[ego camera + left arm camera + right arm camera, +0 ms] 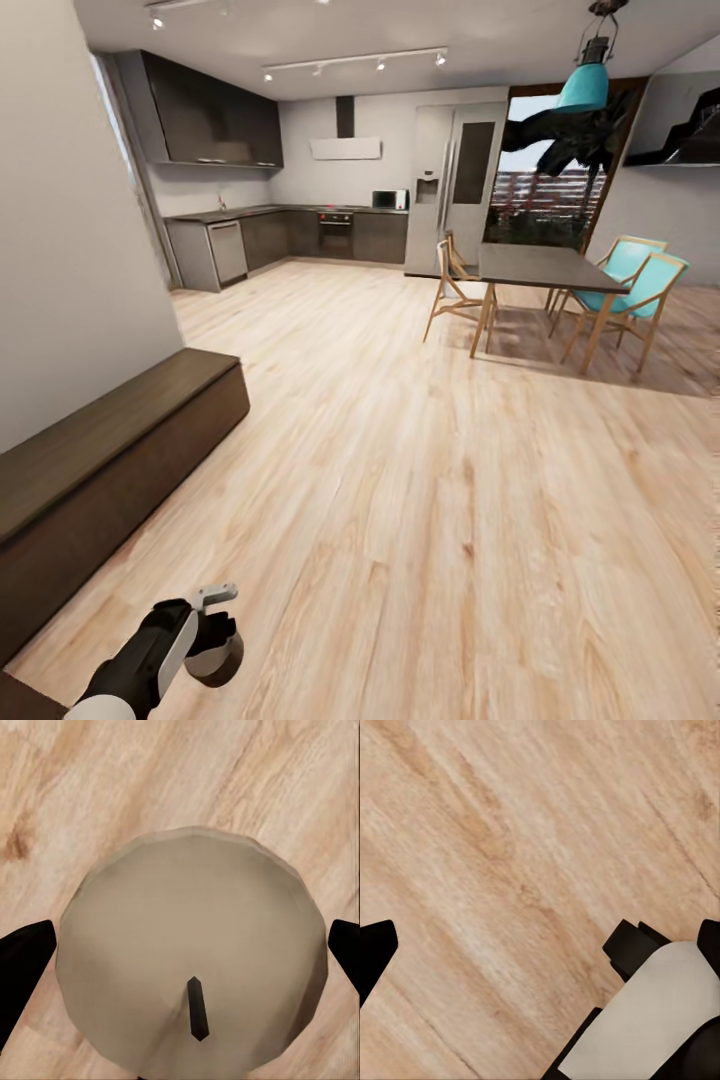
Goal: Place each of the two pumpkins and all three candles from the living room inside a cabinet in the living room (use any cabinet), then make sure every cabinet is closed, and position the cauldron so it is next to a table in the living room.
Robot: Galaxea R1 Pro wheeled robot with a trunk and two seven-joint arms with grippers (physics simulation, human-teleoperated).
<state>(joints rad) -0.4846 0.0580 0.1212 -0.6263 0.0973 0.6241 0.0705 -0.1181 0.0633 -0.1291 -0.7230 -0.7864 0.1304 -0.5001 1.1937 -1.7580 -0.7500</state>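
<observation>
A beige candle (187, 937) with a short dark wick sits between the two black fingers of my left gripper (191, 949), which is shut on its sides above the wooden floor. In the head view the left gripper (213, 632) hangs low at the bottom left, beside the near end of the cabinet (110, 445), a long, low dark brown unit against the left wall with its fronts shut. My right gripper (540, 945) is open over bare floorboards with nothing between its fingers. The pumpkins and the cauldron are out of view.
A dark dining table (545, 267) with wooden and teal chairs (630, 290) stands at the right. The kitchen counter (290, 235) and fridge (455, 185) line the far wall. Wide wooden floor (420, 480) lies between. A white and black robot part (652, 1020) shows in the right wrist view.
</observation>
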